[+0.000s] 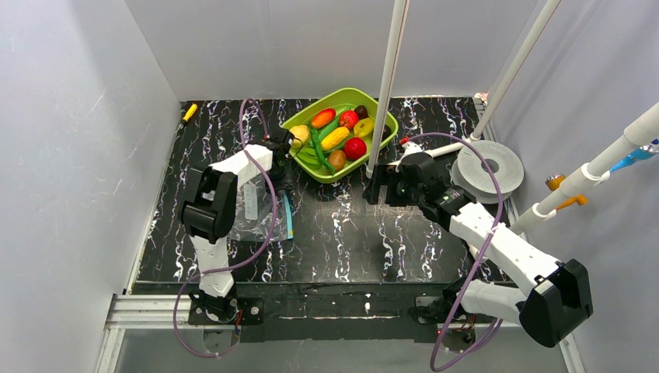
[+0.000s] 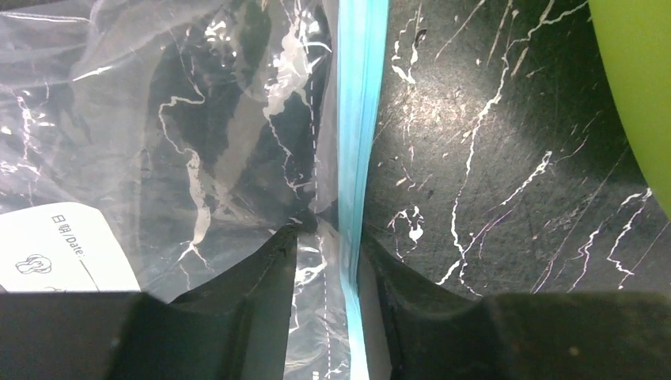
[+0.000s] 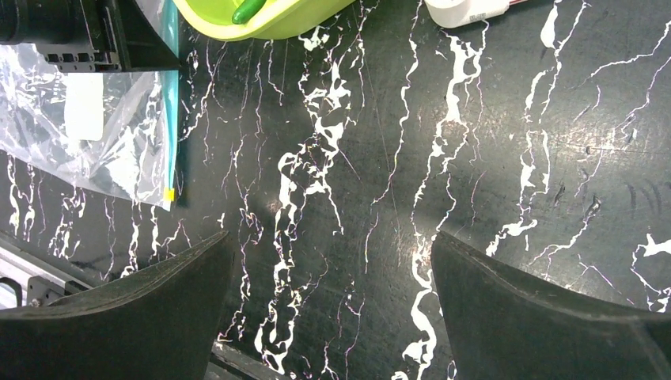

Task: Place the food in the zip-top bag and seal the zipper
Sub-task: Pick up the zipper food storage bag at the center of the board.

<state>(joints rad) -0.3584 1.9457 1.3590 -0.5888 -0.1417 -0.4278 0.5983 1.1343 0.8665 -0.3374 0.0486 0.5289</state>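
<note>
The clear zip-top bag (image 1: 256,211) lies flat at the left with its white label (image 2: 59,253) showing. Its blue-teal zipper (image 2: 360,119) runs along the bag's right edge. My left gripper (image 2: 328,233) is down on that edge. Its jaws are narrowed with a gap between them, and the zipper strip and a fold of plastic lie in that gap. The food (image 1: 336,137), several small glossy toy fruits and vegetables, lies in the lime-green tray (image 1: 307,110). My right gripper (image 3: 332,261) is wide open and empty over bare table near the tray's front corner (image 1: 375,190). The right wrist view shows the bag (image 3: 79,142) at its left.
A white pole (image 1: 386,85) stands just right of the tray, and a second pole (image 1: 513,70) slants further right. A white round disc (image 1: 488,165) lies at the right edge. A small yellow object (image 1: 189,112) lies at the back left. Grey walls enclose the table.
</note>
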